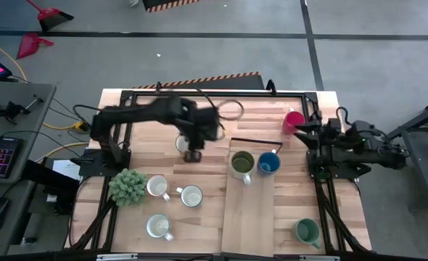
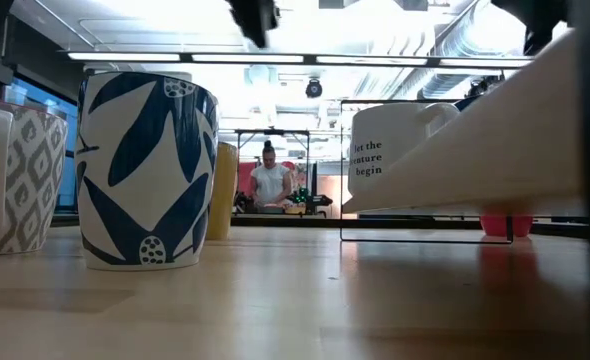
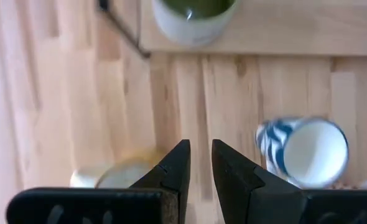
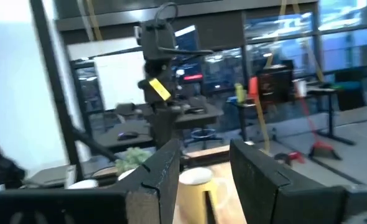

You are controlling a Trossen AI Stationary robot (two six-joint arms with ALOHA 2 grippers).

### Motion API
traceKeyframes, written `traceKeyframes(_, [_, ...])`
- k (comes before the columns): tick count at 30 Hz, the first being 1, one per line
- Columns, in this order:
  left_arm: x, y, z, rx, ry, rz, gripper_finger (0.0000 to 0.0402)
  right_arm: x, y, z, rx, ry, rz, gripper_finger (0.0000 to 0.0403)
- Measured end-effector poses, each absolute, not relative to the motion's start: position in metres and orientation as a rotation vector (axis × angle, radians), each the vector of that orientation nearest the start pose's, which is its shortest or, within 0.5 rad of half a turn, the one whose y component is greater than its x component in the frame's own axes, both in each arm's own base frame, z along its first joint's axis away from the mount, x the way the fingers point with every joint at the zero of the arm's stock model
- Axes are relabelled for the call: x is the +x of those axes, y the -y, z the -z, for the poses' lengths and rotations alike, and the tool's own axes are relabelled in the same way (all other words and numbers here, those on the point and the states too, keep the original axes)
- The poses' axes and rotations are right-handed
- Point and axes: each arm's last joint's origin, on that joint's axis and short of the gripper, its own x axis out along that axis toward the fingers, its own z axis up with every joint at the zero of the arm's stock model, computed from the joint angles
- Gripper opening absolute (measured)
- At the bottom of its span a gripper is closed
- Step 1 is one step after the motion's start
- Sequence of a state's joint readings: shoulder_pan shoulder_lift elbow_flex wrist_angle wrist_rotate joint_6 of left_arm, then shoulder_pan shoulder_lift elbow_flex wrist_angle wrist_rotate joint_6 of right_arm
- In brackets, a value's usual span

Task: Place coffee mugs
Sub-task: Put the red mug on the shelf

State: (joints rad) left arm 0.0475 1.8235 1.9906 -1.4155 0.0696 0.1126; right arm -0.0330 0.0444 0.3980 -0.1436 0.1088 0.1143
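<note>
Hovering left pincer (image 1: 193,155) empty just beside a cream mug (image 1: 182,143).

Coffee mugs, eight:
- white or cream, four (image 1: 157,186) (image 1: 191,196) (image 1: 157,226) (image 1: 181,143)
- olive green, one (image 1: 242,164)
- blue, one (image 1: 268,164)
- red, one (image 1: 293,122)
- teal green, one (image 1: 307,231)

Artificial plant (image 1: 128,186), one.
Robot arms, two.
</note>
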Motion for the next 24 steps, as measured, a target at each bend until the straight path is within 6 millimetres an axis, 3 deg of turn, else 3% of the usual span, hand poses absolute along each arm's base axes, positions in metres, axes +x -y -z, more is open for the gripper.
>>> traceKeyframes(5, [0.298, -0.023, -0.387, -0.001, -1.194, 0.054, 0.0057, 0.052, 0.007, -0.286, 0.135, 0.214, 0.192, 0.0126])
traceKeyframes(9, [0.249, -0.025, -0.38, -0.036, -1.153, 0.017, 0.0057, 0.049, 0.009, -0.29, 0.164, 0.237, 0.26, 0.0126])
traceKeyframes(16, [0.171, -0.019, -0.346, -0.09, -0.981, 0.027, 0.0057, 0.048, 0.012, -0.29, 0.238, 0.253, 0.37, 0.0126])
traceKeyframes(20, [0.145, -0.014, -0.325, -0.111, -0.809, 0.071, 0.0057, 0.048, 0.013, -0.29, 0.244, 0.257, 0.407, 0.0126])
traceKeyframes(24, [0.133, -0.012, -0.302, -0.065, -0.676, 0.086, 0.0057, 0.048, 0.013, -0.29, 0.246, 0.259, 0.419, 0.0126])
